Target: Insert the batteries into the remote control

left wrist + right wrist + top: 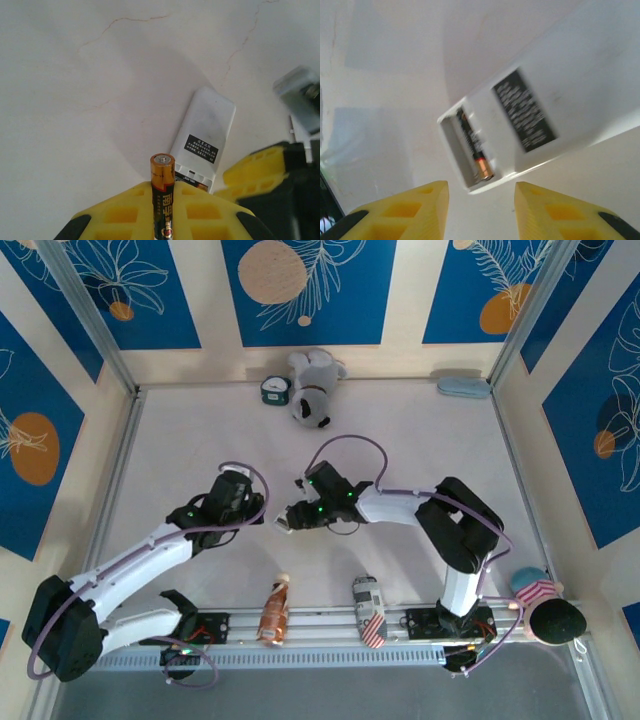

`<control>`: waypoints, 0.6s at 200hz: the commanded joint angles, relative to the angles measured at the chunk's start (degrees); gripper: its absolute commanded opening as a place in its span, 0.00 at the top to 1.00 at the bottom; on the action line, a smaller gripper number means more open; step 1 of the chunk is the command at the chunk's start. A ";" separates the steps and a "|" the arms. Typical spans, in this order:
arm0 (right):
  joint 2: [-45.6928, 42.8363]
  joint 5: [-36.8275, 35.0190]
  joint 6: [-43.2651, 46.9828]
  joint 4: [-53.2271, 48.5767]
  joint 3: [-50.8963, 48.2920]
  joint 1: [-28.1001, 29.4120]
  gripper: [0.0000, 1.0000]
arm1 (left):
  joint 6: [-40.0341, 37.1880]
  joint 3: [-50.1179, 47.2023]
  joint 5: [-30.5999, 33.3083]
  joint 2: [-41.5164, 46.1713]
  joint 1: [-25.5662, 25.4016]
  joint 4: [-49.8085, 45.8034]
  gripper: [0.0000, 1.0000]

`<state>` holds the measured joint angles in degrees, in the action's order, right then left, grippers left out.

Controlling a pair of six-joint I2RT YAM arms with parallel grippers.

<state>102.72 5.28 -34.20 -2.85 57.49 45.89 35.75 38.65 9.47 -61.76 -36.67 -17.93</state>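
Left wrist view: the left gripper pinches the gripped battery upright between its yellow fingers, coppery end up, with print down its dark side.
Remote from the left: the remote control lies back side up on the white table, just beyond and to the right of that battery.
Right wrist view: the remote's open compartment faces the camera, with the seated battery along its right side and white plastic showing beside it.
Right claw: the right gripper is partly parted and grips nothing. The remote's compartment end lies just past its tips.
Top view: both arms meet mid-table, where the remote is too small to make out.
Room: bare table lies to the left and far side. A plush toy sits by the back wall. A bottle and a can rest at the near rail.
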 commanded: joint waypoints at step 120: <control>-10.17 -5.14 0.09 6.16 -8.64 -5.73 0.59 | 42.00 2.20 4.61 -12.87 -10.44 -6.76 0.88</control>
<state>96.38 1.39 -33.63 -0.21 52.01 39.68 67.09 37.89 10.17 -72.10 -44.66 -21.04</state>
